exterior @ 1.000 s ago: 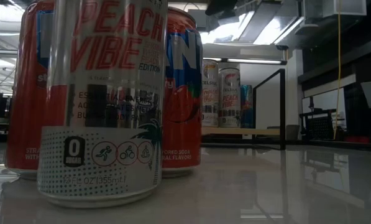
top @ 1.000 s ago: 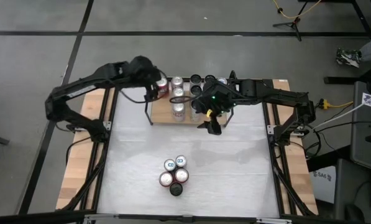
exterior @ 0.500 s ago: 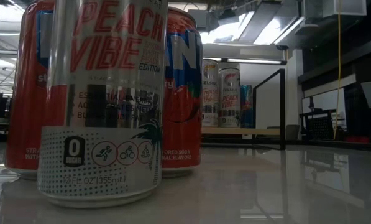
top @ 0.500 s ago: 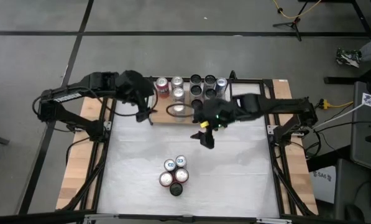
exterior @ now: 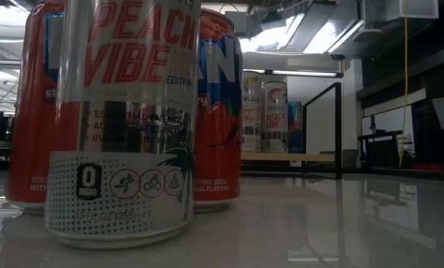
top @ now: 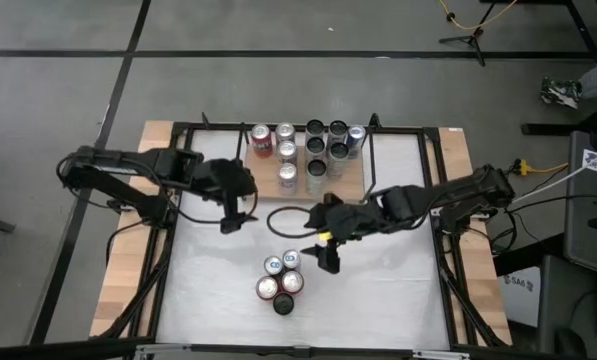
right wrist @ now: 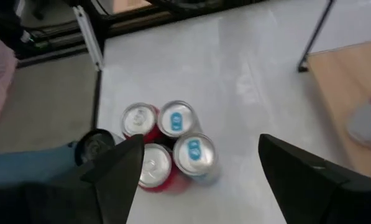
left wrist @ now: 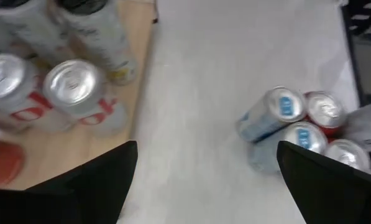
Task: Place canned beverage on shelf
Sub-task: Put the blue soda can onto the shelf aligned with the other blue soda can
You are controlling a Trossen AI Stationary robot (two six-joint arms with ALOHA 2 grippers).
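Several canned beverages (top: 281, 280) stand upright in a tight cluster on the white tabletop, near its front middle; they also show in the right wrist view (right wrist: 166, 149) and close up in the low view (exterior: 125, 112). The light-wood shelf (top: 263, 178) sits at the far middle with several cans (top: 313, 150) upright on it. My left gripper (top: 233, 220) hovers open over the table in front of the shelf's left end, empty (left wrist: 207, 149). My right gripper (top: 328, 258) hovers open just right of and above the cluster, empty (right wrist: 201, 142).
Black frame rails (top: 173, 220) and wooden side strips (top: 128, 250) run along both sides of the table. The shelf's thin black uprights (exterior: 339, 126) stand at its ends. Bare white tabletop (top: 388, 290) lies right of the cluster.
Both grippers have drawn back from the shelf toward the table's near edge. The left one swung from the shelf's far left end out over the table. The right one came from the shelf's front toward the can cluster. Both stayed open. No can has moved.
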